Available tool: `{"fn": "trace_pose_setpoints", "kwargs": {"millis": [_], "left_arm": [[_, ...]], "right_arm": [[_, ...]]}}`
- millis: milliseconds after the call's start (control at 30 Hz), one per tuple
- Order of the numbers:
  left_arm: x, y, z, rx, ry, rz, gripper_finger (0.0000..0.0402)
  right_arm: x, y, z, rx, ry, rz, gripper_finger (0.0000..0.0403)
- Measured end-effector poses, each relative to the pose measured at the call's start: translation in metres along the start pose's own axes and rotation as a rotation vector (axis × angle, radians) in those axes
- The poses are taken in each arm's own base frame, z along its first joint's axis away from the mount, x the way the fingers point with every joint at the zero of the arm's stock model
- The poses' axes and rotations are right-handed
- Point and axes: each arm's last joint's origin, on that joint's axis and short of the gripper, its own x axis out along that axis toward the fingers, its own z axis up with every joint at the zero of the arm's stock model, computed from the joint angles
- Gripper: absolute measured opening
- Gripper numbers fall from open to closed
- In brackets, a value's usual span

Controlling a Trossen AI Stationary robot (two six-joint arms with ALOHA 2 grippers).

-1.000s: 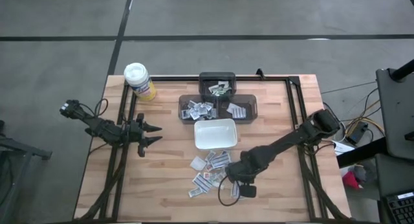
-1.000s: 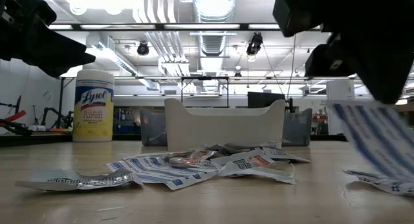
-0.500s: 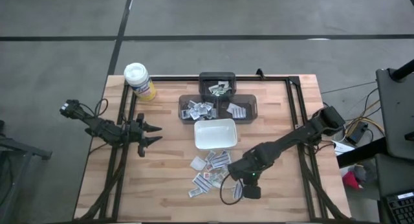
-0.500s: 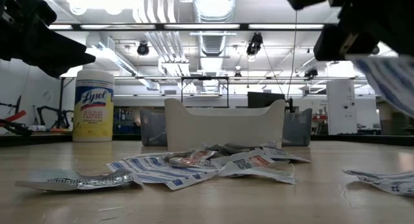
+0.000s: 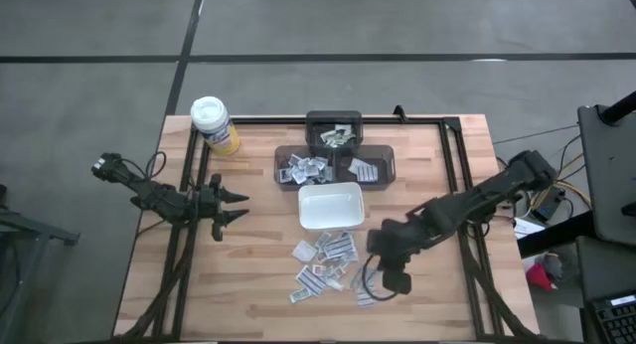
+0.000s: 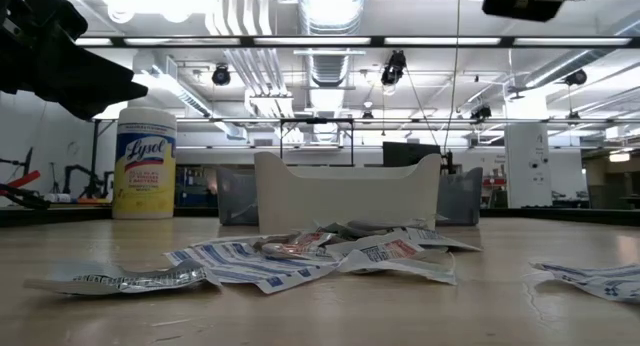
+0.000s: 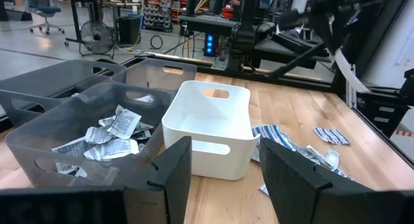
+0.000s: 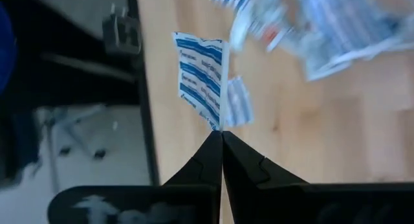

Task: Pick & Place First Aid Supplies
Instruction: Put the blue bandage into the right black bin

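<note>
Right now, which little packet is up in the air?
The blue-striped packet pinched in the right end effector; the other packets lie on the table.

yellow canister (image 5: 215, 125) (white lid) at the table's (image 5: 248, 274) corner; white dish (image 5: 331, 206) beside grey bins (image 5: 336, 165)

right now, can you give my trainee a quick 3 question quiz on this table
1. True or false: the right gripper is shut on a blue-striped packet.
2. The white dish holds: A) packets B) nothing C) the canister.
3. Fill in: the left gripper waits with its fingers ____.

Key: 1 true; 2 B; 3 open.
</note>
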Motion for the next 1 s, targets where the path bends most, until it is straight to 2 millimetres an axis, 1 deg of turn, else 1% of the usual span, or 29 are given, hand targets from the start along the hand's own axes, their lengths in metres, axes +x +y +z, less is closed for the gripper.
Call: {"fn": "trace_pose_setpoints", "kwargs": {"millis": [233,467,700,800,1000], "left_arm": [[0.000,0.000,0.000,0.000,0.000,0.000,0.0177],[0.000,0.000,0.000,0.000,0.000,0.000,0.0177],[0.000,0.000,0.000,0.003,0.003,0.001,0.0177],[0.000,0.000,-0.001,0.005,0.005,0.002,0.0177],[0.000,0.000,-0.001,0.005,0.006,0.002,0.0177]], "right_arm": [[-0.036,-0.004,-0.002,0.007,-0.256,-0.124,0.0008],[-0.061,-0.011,-0.005,0.015,-0.478,-0.291,0.0008],[-0.071,-0.017,-0.004,0.042,-0.660,-0.488,0.0008],[-0.072,-0.020,-0.003,0.053,-0.725,-0.587,0.0008],[-0.071,-0.030,-0.004,0.142,-0.826,-0.767,0.0008]]}}
